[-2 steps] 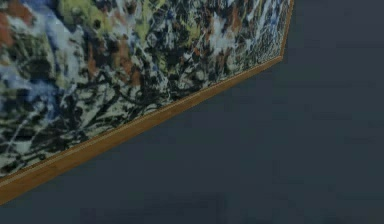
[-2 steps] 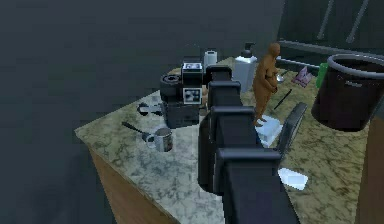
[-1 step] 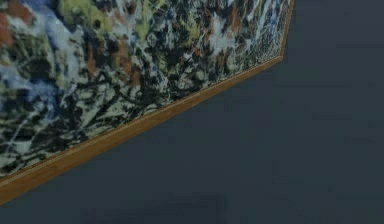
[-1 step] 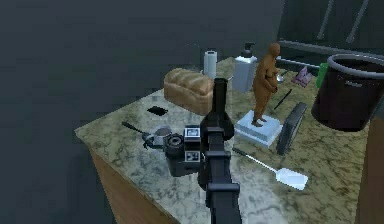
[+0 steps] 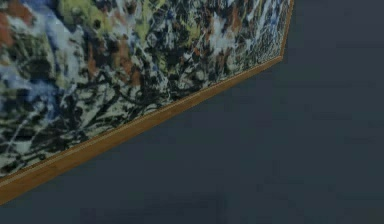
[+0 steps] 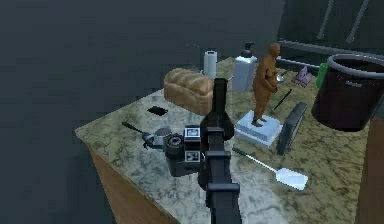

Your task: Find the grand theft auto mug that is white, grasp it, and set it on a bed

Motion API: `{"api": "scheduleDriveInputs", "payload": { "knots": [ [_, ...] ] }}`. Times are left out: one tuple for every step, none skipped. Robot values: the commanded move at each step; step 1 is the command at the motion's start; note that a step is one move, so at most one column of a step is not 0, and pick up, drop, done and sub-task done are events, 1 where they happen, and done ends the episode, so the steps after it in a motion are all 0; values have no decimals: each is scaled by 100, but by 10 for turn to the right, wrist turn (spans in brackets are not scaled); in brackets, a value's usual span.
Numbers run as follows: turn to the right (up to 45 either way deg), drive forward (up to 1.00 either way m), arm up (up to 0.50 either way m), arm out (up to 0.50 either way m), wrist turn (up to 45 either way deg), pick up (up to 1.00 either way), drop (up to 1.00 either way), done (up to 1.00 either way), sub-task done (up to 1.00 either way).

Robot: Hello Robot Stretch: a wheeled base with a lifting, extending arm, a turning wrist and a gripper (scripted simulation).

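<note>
We list a large splattered painting (image 5: 120, 60) in a wood frame on a dark wall (image 5: 300, 150), then a stone counter (image 6: 330, 165) bearing a black bin (image 6: 350, 90), a brown statue (image 6: 264, 80), a loaf (image 6: 190, 90) and a dark bottle (image 6: 219, 100). The arm (image 6: 220, 185) reaches over the counter, its gripper (image 6: 165, 148) set against small clutter (image 6: 148, 133) there, so we cannot tell whether it holds anything. We pick the white mug out of that clutter, right at the gripper.

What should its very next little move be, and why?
Probably keep working at the counter to grasp the mug: the counter by the tool bears it, along with bread, a paper roll and a statue, and ahead hangs a painting.
</note>
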Motion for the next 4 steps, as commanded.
{"api": "scheduleDriveInputs", "payload": {
  "knots": [
    [0,0,10,0,0,0,0,0,0],
    [0,0,4,0,0,0,0,0,0],
    [0,0,0,0,-450,0,0,0,0],
    [0,0,0,0,-450,0,0,0,0]
  ]
}}
